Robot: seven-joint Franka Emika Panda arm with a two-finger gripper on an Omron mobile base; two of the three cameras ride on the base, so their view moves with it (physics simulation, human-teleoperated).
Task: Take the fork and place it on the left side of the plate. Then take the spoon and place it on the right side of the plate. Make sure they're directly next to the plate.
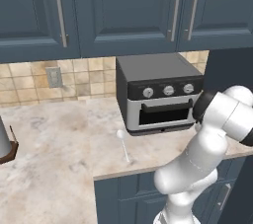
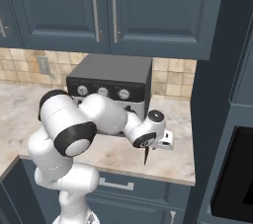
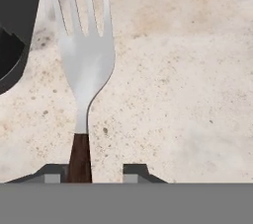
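Kitchen setup for this one: blue cabinets [image 1: 123,11] up top, tan tile behind, and a speckled stone counter [image 1: 54,134] with a toaster oven [image 1: 158,94] parked on it.

I'm on step one, the fork. My gripper [image 3: 94,171] is down low over the counter to the right of the oven, and in the hand view the fork [image 3: 86,65] runs straight up from between my fingertips [image 3: 53,172], tines pointing away, dark handle end sitting right by the left tip. The fingers are partway closed around that handle, but I honestly can't tell whether they've got a firm pinch on it or are only bracketing it. From the right base view there's a thin dark bit hanging under the hand, which I'd guess is the handle.

The spoon [image 1: 123,145] is lying on the counter in front of the oven's left corner, bowl toward the wall, untouched. No plate anywhere that I can spot, so it's off somewhere else along the counter.

Next move, as I see it: make sure the pinch is solid, lift straight up, then carry the fork over and lay it just left of the plate. A thin handle could twist in the fingers, so slow and level.
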